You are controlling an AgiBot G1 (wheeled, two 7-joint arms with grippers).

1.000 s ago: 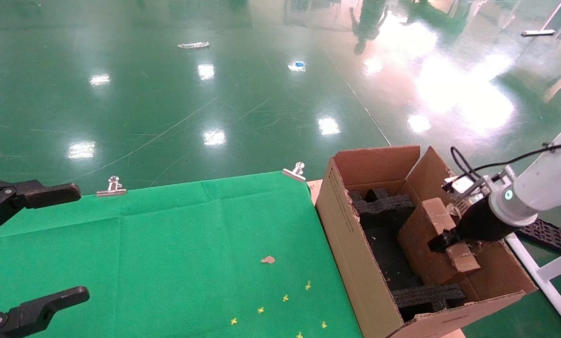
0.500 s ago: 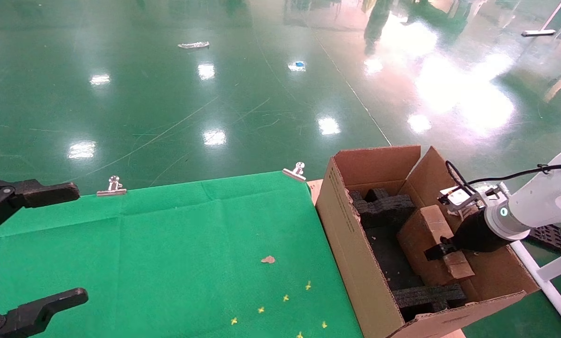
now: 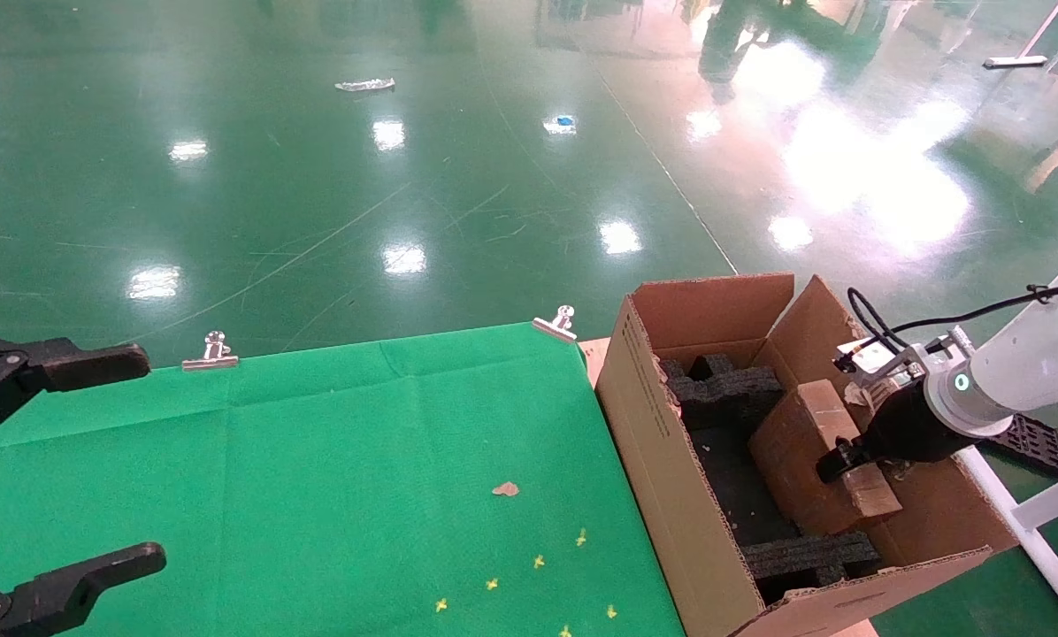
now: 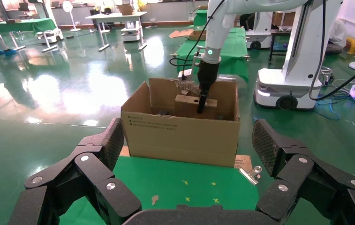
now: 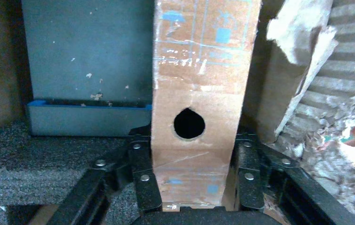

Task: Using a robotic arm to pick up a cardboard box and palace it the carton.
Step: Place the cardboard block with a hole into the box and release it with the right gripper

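Right claw grips cardboard box — blue handling symbols, unreadable.

A robotics lab or factory test hall — glossy green floor throwing back the ceiling lights. Another white robot base stands on it with trailing cables, more green-draped tables and a standing fan far back. Up close, a green cloth clipped down by metal binder clips.
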